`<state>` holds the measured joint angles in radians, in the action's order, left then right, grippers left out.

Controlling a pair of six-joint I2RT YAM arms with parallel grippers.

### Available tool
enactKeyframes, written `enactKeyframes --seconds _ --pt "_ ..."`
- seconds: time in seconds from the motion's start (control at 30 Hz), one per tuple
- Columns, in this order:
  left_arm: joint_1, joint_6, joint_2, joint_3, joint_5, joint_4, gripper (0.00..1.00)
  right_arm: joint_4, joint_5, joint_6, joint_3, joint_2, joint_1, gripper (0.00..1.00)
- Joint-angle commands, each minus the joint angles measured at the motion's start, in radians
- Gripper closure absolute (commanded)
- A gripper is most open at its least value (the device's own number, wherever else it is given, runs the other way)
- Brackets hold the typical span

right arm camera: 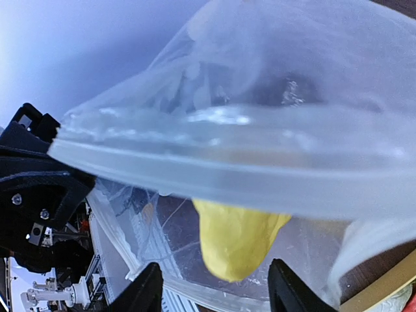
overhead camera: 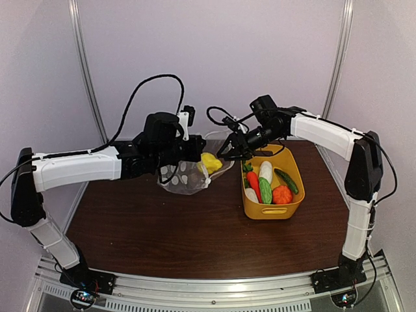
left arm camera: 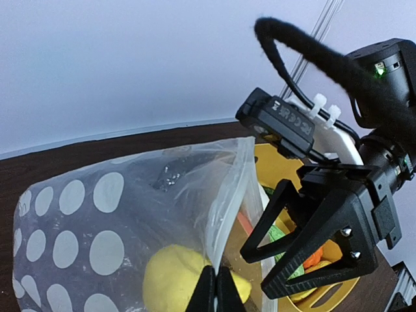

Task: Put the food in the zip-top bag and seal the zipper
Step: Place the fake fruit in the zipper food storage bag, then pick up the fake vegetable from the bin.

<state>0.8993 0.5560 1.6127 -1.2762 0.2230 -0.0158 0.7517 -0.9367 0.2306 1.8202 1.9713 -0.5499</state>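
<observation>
Toward the left of the table [overhead camera: 162, 234], the left gripper [left arm camera: 214, 289] is pinched tight on the rim of the zip-top bag [overhead camera: 184, 177], holding the mouth up and turned to the right; one yellow piece [overhead camera: 209, 162] lies inside; the zipper [right arm camera: 227, 162] runs unsealed across the opening. Just right of that, the right gripper [overhead camera: 229, 151] sits at the mouth, jaws apart, holding nothing. Farther right, the yellow basket [overhead camera: 273, 212] holds the rest: carrot [overhead camera: 252, 185], white radish [overhead camera: 265, 171], cucumber [overhead camera: 286, 180] and others. The risk lies in the soft film: one pinch may let the mouth sag shut; a fingertip snagging the rim on withdrawal could tug the bag free, or spill the piece.
</observation>
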Motion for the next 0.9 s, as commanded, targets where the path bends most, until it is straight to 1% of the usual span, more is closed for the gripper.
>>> enactKeyframes --seconds 0.0,0.07,0.17,0.33,0.47,0.53,0.63,0.73,0.87 --pt "0.004 0.013 0.013 0.005 0.015 -0.038 1.00 -0.064 -0.073 0.032 -0.021 -0.022 -0.005 0.38" --pt "0.004 0.007 0.011 0.002 0.025 -0.030 1.00 -0.066 -0.083 0.025 -0.022 -0.037 -0.005 0.34" --pt "0.004 -0.007 0.009 -0.008 0.044 -0.009 1.00 -0.030 -0.086 -0.024 -0.009 -0.069 -0.004 0.32" --pt "0.004 -0.070 -0.002 -0.035 0.094 0.069 1.00 0.067 -0.081 -0.187 0.020 -0.176 0.044 0.31" --pt "0.002 -0.164 -0.017 -0.074 0.147 0.139 1.00 0.106 -0.006 -0.325 -0.015 -0.260 0.112 0.31" --pt "0.002 -0.216 -0.028 -0.089 0.178 0.169 1.00 0.118 0.064 -0.364 -0.048 -0.290 0.144 0.32" --pt "0.001 -0.278 -0.050 -0.110 0.203 0.210 1.00 0.123 0.227 -0.421 -0.124 -0.321 0.177 0.36" --pt "0.001 -0.324 -0.074 -0.124 0.226 0.251 1.00 0.165 0.392 -0.503 -0.184 -0.304 0.183 0.37" --pt "0.000 -0.416 -0.114 -0.107 0.287 0.263 1.00 0.171 0.521 -0.507 -0.241 -0.258 0.188 0.39"
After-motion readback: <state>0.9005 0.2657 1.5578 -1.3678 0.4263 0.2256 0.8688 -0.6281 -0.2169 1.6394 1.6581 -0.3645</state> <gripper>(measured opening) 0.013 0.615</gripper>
